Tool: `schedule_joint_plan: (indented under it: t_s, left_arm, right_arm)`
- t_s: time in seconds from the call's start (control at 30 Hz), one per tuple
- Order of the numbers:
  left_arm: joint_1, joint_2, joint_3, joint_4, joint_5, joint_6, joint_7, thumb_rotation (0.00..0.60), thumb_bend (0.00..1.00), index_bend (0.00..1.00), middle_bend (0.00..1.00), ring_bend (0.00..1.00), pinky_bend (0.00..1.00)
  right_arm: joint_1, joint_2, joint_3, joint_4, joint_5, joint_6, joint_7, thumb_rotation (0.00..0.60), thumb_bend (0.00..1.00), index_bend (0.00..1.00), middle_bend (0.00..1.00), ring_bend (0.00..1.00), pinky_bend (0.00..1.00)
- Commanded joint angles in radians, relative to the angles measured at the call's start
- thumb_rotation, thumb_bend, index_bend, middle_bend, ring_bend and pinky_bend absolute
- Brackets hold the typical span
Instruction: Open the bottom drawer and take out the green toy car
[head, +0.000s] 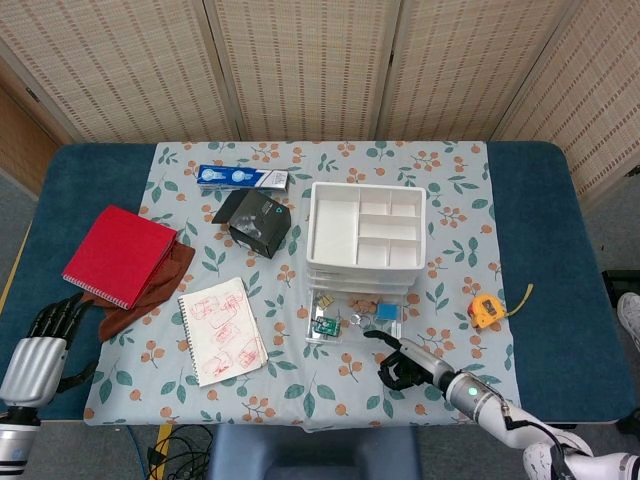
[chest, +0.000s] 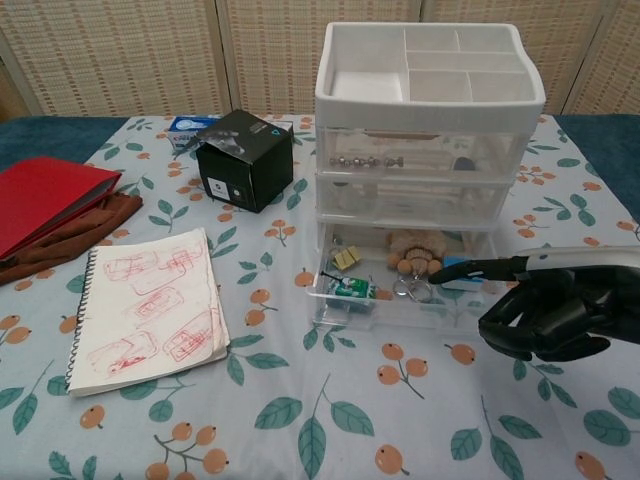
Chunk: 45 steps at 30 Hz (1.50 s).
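The white drawer unit (head: 365, 240) (chest: 430, 150) stands mid-table with its bottom drawer (head: 355, 332) (chest: 385, 305) pulled out. The green toy car (head: 324, 325) (chest: 350, 287) lies at the drawer's front left, beside small trinkets. My right hand (head: 405, 362) (chest: 550, 315) is just in front of the drawer's right end. Its fingers are curled in and hold nothing, while one outstretched fingertip (chest: 445, 274) reaches the drawer's front rim. My left hand (head: 45, 330) rests far off at the table's left edge with fingers stretched out, holding nothing.
A spiral notebook (head: 222, 330) (chest: 145, 310) lies left of the drawer. A black box (head: 260, 224) (chest: 245, 160), red book (head: 118, 255) on a brown cloth and a toothpaste box (head: 242, 177) sit further left and back. A yellow tape measure (head: 487, 310) lies to the right.
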Motion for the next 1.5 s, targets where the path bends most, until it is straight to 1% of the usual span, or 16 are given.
schedule_joint_plan:
  t_s: [0.03,0.13,0.27,0.4,0.53,0.63,0.7,0.73,0.87,0.97,1.03,1.1,1.23,1.37,1.5]
  left_arm:
    - [0.001,0.002,-0.001,-0.001,0.000,0.003,0.001,0.600,0.23,0.09,0.05,0.07,0.09]
    - [0.003,0.003,-0.001,-0.004,0.002,0.009,0.002,0.600,0.23,0.09,0.05,0.07,0.09]
    - [0.007,0.004,0.002,-0.009,0.007,0.016,0.005,0.600,0.23,0.09,0.05,0.07,0.09]
    - [0.009,0.010,0.005,-0.013,0.010,0.016,0.004,0.600,0.23,0.09,0.05,0.07,0.09]
    - [0.015,0.012,0.003,-0.013,0.011,0.029,0.000,0.600,0.23,0.09,0.05,0.07,0.09]
    - [0.021,0.015,0.005,-0.009,0.009,0.034,-0.005,0.600,0.23,0.09,0.05,0.07,0.09]
    - [0.024,0.016,0.006,-0.007,0.006,0.035,-0.009,0.600,0.23,0.09,0.05,0.07,0.09]
    - [0.026,0.016,0.006,-0.005,0.005,0.037,-0.012,0.600,0.23,0.09,0.05,0.07,0.09]
    - [0.031,0.015,0.006,0.001,0.001,0.041,-0.020,0.600,0.23,0.09,0.05,0.07,0.09]
    - [0.031,0.012,0.006,0.005,0.003,0.040,-0.025,0.600,0.23,0.09,0.05,0.07,0.09]
    - [0.030,0.013,0.008,0.007,0.007,0.038,-0.026,0.600,0.23,0.09,0.05,0.07,0.09]
    - [0.032,0.015,0.008,0.007,0.007,0.040,-0.024,0.600,0.23,0.09,0.05,0.07,0.09]
    - [0.041,0.017,0.005,0.005,0.002,0.054,-0.028,0.600,0.23,0.09,0.05,0.07,0.09]
    - [0.045,0.019,0.007,0.003,-0.002,0.053,-0.024,0.600,0.23,0.09,0.05,0.07,0.09]
    - [0.045,0.021,0.007,-0.001,0.000,0.052,-0.020,0.600,0.23,0.10,0.05,0.07,0.09]
  right_arm:
    - [0.016,0.061,-0.008,-0.032,-0.105,0.040,-0.065,0.600,0.42,0.03,0.69,0.93,1.00]
    - [0.042,0.089,-0.002,-0.037,-0.164,0.067,-0.111,0.600,0.42,0.03,0.67,0.91,1.00]
    - [0.093,0.084,0.002,-0.008,-0.221,0.111,-0.220,0.600,0.45,0.03,0.67,0.90,1.00]
    - [0.177,0.072,-0.001,0.025,-0.235,0.072,-0.317,0.600,0.46,0.10,0.70,0.90,1.00]
    - [0.254,0.042,-0.015,0.074,-0.261,0.046,-0.451,0.600,0.47,0.10,0.72,0.91,1.00]
    - [0.298,0.012,-0.032,0.116,-0.270,0.047,-0.583,0.600,0.47,0.10,0.75,0.94,1.00]
    - [0.319,0.002,-0.041,0.132,-0.269,0.046,-0.650,0.600,0.47,0.10,0.77,0.96,1.00]
    - [0.331,-0.004,-0.045,0.141,-0.268,0.048,-0.692,0.600,0.47,0.10,0.78,0.98,1.00]
    - [0.364,-0.021,-0.057,0.158,-0.257,0.057,-0.792,0.600,0.39,0.10,0.82,1.00,1.00]
    - [0.395,-0.031,-0.061,0.176,-0.258,0.062,-0.846,0.600,0.39,0.11,0.82,1.00,1.00]
    - [0.417,-0.044,-0.068,0.203,-0.287,0.077,-0.897,0.600,0.39,0.11,0.82,1.00,1.00]
    - [0.436,-0.052,-0.075,0.224,-0.308,0.081,-0.929,0.600,0.39,0.12,0.83,1.00,1.00]
    - [0.480,-0.069,-0.094,0.266,-0.338,0.071,-0.952,0.600,0.39,0.14,0.83,1.00,1.00]
    - [0.508,-0.095,-0.120,0.304,-0.378,0.085,-0.943,0.600,0.39,0.16,0.83,1.00,1.00]
    - [0.531,-0.117,-0.150,0.336,-0.430,0.115,-0.918,0.600,0.37,0.18,0.84,1.00,1.00]
